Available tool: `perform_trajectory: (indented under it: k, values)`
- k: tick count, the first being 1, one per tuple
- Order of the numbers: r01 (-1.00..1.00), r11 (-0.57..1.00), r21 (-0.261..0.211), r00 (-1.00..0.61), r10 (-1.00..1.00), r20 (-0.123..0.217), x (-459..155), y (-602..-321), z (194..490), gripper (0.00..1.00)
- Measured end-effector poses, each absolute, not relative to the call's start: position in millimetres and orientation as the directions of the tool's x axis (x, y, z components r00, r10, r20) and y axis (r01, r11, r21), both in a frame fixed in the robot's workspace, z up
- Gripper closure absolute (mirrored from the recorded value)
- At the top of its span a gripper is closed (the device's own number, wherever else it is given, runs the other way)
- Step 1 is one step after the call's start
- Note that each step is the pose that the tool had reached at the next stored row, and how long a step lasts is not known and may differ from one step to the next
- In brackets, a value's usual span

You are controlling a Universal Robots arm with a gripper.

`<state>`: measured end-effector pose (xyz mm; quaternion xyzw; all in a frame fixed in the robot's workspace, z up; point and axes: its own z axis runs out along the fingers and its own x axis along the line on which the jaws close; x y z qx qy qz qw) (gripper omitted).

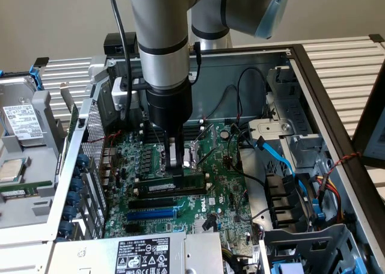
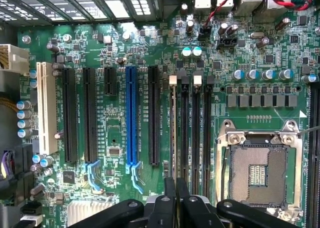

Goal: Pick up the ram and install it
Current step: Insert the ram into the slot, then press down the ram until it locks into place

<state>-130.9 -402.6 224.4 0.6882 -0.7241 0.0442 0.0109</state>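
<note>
We are pinching the top edge of the ram [image 1: 191, 179] between our nearly closed fingers [image 2: 170, 204], holding it upright on edge along the black memory slot [image 2: 173, 113] farthest from the processor socket [image 2: 260, 168], seemingly so it is meeting the slot squarely.

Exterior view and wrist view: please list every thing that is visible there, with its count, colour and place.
computer case: one, grey, open.
motherboard: one, green, inside the computer case.
CPU socket: one, silver frame, on the motherboard.
memory slots: several, black, beside the CPU socket.
ram: one, green with white sticker, along the memory slots.
blue slot: one, blue, between black expansion slots.
hard drive: one, silver, white label, outside the case, exterior view's left.
robot arm: one, grey, reaching down into the case.
end effector: one, black, over the ram, contact unclear.
</note>
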Motion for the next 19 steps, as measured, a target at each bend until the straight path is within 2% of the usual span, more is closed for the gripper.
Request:
perform_trajectory:
  k: [1, 2, 8, 19]
  values:
    - [-0.998, 0.049, -0.047, -0.052, -0.996, 0.076, -130.8, -402.6, 224.4, 0.85]
    - [-0.998, 0.048, -0.043, -0.052, -0.996, 0.075, -130.8, -402.7, 224.5, 0.79]
    - [-0.999, 0.049, 0.001, -0.048, -0.997, 0.067, -130.8, -402.7, 227.9, 0.79]
    - [-0.999, 0.049, 0.007, -0.048, -0.997, 0.064, -130.8, -402.7, 250.2, 0.79]
